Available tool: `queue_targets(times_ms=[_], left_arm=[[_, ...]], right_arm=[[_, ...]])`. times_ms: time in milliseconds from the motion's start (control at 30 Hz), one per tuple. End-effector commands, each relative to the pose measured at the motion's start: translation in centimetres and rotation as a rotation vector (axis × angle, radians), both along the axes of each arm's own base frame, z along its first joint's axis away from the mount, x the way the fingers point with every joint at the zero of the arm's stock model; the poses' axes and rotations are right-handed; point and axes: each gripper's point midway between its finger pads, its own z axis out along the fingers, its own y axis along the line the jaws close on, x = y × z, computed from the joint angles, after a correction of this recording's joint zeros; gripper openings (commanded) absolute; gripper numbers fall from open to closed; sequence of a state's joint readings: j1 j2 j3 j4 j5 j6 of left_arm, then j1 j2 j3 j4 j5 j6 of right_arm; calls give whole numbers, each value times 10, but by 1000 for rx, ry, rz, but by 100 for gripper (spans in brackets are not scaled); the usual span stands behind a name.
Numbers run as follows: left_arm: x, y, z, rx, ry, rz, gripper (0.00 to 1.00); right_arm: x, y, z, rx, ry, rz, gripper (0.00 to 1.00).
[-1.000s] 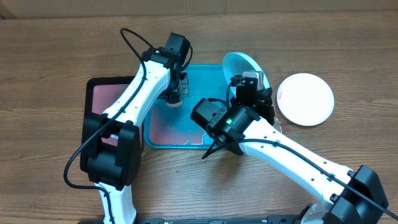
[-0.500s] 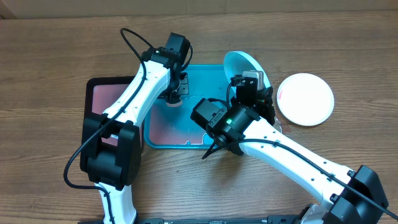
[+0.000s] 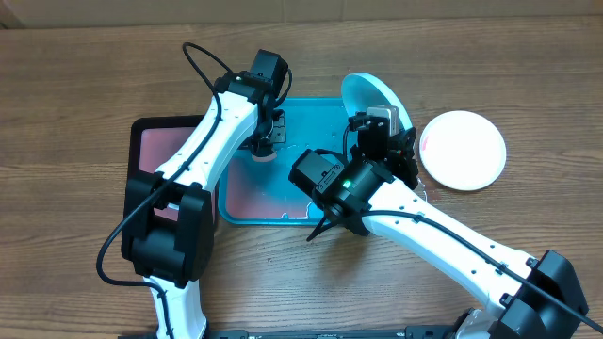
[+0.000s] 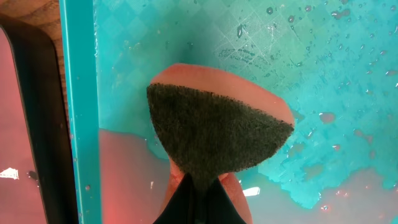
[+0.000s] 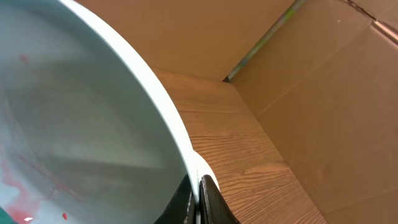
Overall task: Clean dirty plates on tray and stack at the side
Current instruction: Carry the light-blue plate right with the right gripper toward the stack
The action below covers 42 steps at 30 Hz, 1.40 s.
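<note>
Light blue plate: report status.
Right gripper shut on light blue plate rim, plate tilted, red smears inside. Left gripper shut on sponge over teal tray. White plate apart.

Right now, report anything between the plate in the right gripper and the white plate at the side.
Nothing visible does. The pale blue plate, tilted in the right gripper at the tray's right edge, has only bare table before the white plate. The left gripper holds its sponge over the tray.

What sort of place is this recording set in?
Probably a lab bench staged for dishwashing, not a kitchen: a wood-grain table, cardboard walls, and a wet teal tray with a sponge.
</note>
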State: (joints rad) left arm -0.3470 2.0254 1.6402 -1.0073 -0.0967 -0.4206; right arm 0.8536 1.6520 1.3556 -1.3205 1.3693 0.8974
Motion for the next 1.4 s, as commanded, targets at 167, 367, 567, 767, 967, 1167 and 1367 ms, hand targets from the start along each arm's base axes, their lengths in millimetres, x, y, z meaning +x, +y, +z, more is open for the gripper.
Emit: queue_targets(times_ms=[167, 367, 567, 767, 967, 1167, 1367], left_arm=[[0, -5, -1, -12, 4, 13, 4], [1, -5, -1, -13, 1, 12, 4], [1, -5, -1, -13, 1, 13, 4], [1, -5, -1, -13, 1, 13, 4], [1, -5, -1, -13, 1, 12, 4], [1, -5, -1, -13, 1, 13, 4], [1, -5, -1, -13, 1, 13, 4]], right_arm=[[-2, 0, 26, 10, -99, 6, 4], [-2, 1, 19, 38, -68, 7, 4], [-5, 8, -6, 164, 36, 10, 4], [-6, 8, 5, 183, 28, 14, 4], [-6, 9, 6, 191, 27, 15, 4], [-6, 10, 3, 206, 44, 16, 4], [-7, 11, 0, 218, 56, 18, 4]])
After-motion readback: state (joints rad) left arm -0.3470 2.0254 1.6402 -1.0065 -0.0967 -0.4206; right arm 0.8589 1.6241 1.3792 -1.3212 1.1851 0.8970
